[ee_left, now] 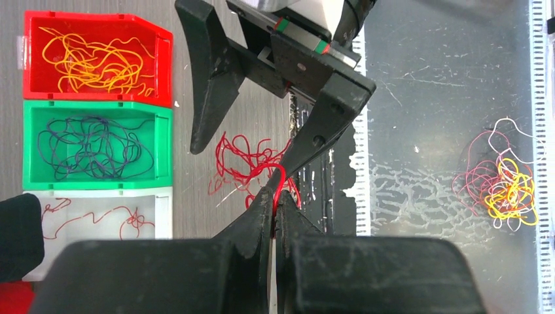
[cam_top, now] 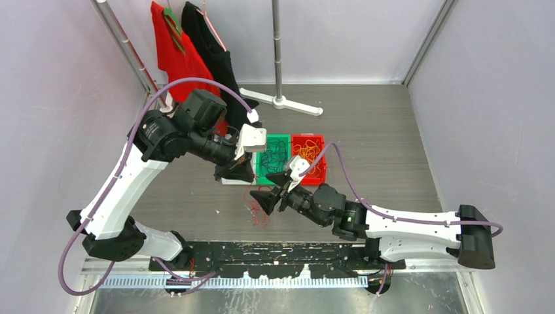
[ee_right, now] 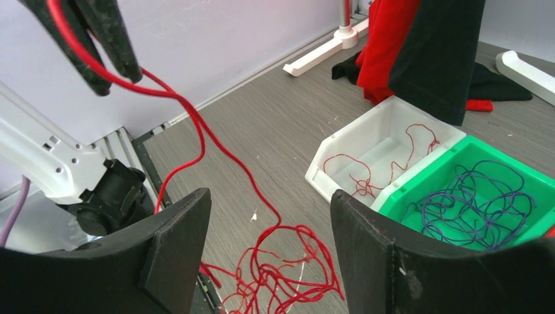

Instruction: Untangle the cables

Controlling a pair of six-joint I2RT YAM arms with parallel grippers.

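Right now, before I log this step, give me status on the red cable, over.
Left gripper shut on red cable, strand lifted. Right gripper open over the wad. No obstruction seen.

Your right tool has bare table toward the frame's right; bins and the stand block above it.

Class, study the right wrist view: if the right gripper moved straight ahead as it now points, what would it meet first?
Probably the red cable strands hanging from the left gripper, seen between the open fingers of the right gripper; depth is uncertain.
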